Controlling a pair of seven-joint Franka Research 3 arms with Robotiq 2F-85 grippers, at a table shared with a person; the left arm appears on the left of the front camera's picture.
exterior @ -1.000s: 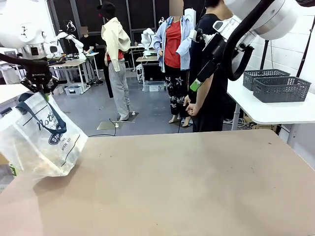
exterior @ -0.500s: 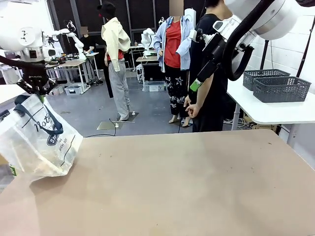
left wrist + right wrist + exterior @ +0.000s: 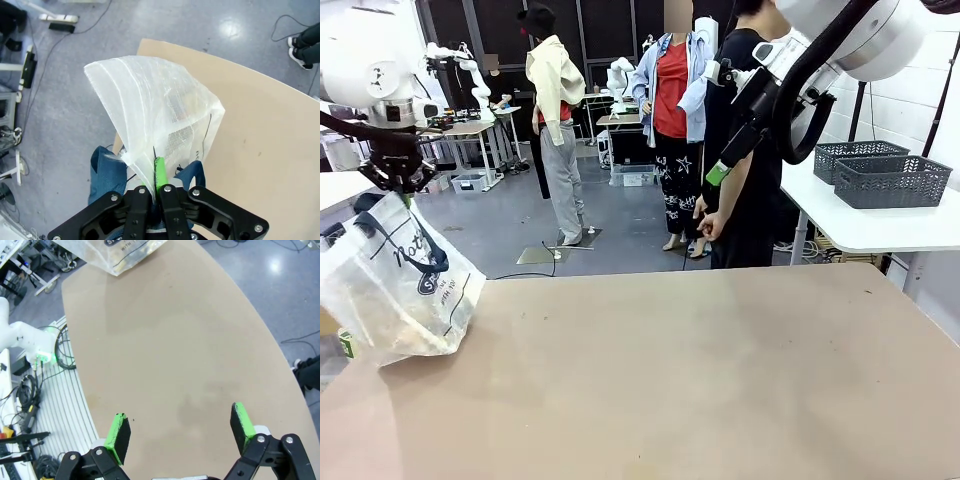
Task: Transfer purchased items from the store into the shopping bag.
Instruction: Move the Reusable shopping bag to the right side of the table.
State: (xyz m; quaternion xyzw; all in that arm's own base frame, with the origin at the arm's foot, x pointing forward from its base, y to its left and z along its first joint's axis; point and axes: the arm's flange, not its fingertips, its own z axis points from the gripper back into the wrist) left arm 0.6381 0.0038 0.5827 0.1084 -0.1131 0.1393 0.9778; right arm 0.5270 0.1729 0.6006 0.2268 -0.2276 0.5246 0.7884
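Note:
The shopping bag (image 3: 398, 290), translucent white with navy handles and lettering, hangs at the table's left edge with its bottom resting on the tabletop. My left gripper (image 3: 398, 180) is shut on its top edge. In the left wrist view the fingers (image 3: 159, 175) pinch the bag's (image 3: 160, 105) rim between the navy handles (image 3: 105, 170). Pale tan contents (image 3: 395, 335) show faintly through the bag's lower part; I cannot make out separate purchased items. My right gripper (image 3: 718, 172) hangs high above the far side of the table, open and holding nothing (image 3: 180, 426). The bag's (image 3: 127, 252) bottom shows far off in its view.
The tan table (image 3: 700, 380) stretches bare to the right of the bag. A person (image 3: 745, 190) stands at its far side, hands clasped low. Two dark grey lattice baskets (image 3: 890, 178) sit on a white side table at the right.
My left gripper has drawn the bag slightly to the left. The right arm and the person have stayed still.

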